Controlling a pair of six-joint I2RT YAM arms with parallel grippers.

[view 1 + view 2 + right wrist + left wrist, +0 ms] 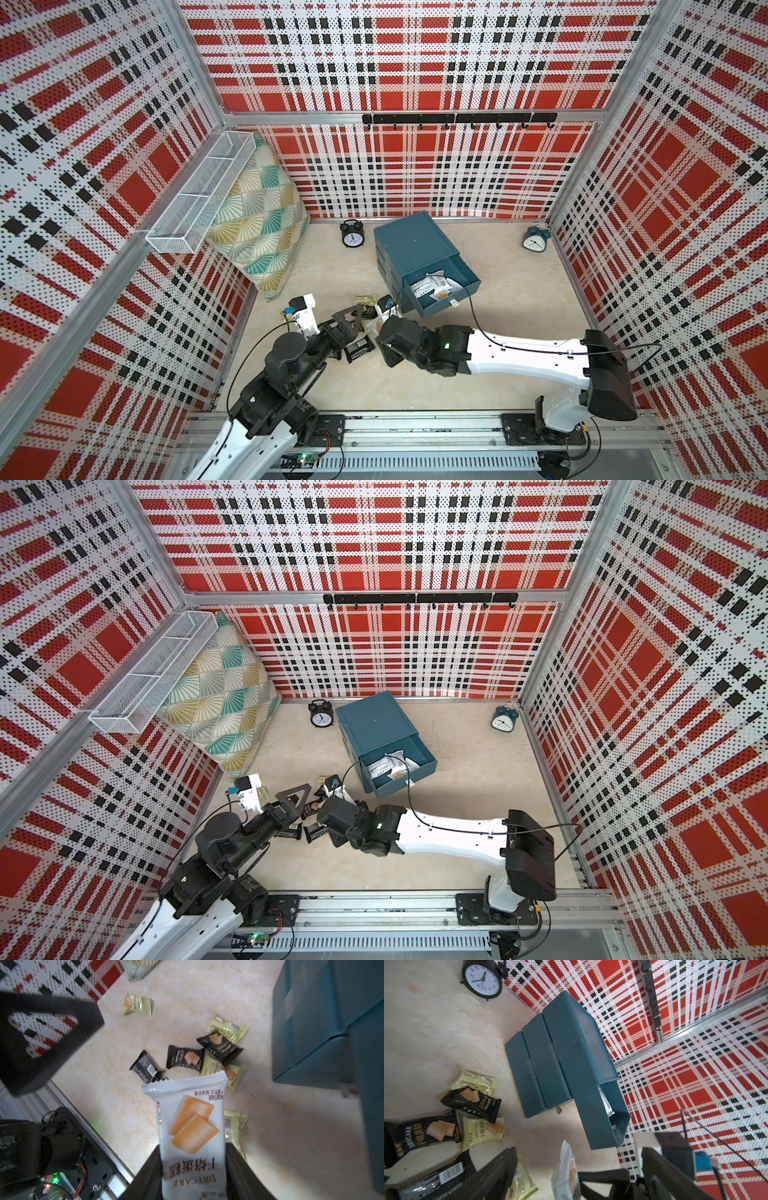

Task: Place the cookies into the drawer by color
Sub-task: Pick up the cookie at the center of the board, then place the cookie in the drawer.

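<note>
At the bottom of both top views the left arm (pixel 286 365) climbs from the lower-left corner toward the centre. The right arm (pixel 523 357) lies almost level from the lower right, its white forearm pointing to frame left. Their wrists come close together just below centre. The left claw (pixel 351 324) stands wide and hangs over the loose cookies (pixel 185 1058). These are black and yellow-gold packets scattered on the bench (pixel 519 316), some overlapping, with a lone yellow-gold packet (pixel 138 1004) lying apart from the rest. In the right wrist view the right claw (pixel 193 1146) is clamped on a white cookie packet (pixel 187 1109). It grips the packet by the two long edges near one end, the printed face with tan biscuits toward the camera, held above the pile.

Just beyond, at frame centre, sits the dark teal drawer cabinet (pixel 411 241), turned at an angle. Its top drawer (pixel 467 276) is pulled out toward the arms and holds several white packets (pixel 428 284). The two lower drawers are shut, their contents hidden.

Farther back, a black alarm clock (pixel 351 235) stands left of the cabinet and a teal clock (pixel 536 239) near the right wall. In the upper left a white wire basket (pixel 199 195) of three compartments hangs on the side wall, a patterned cushion (pixel 262 216) leaning just beside it.
</note>
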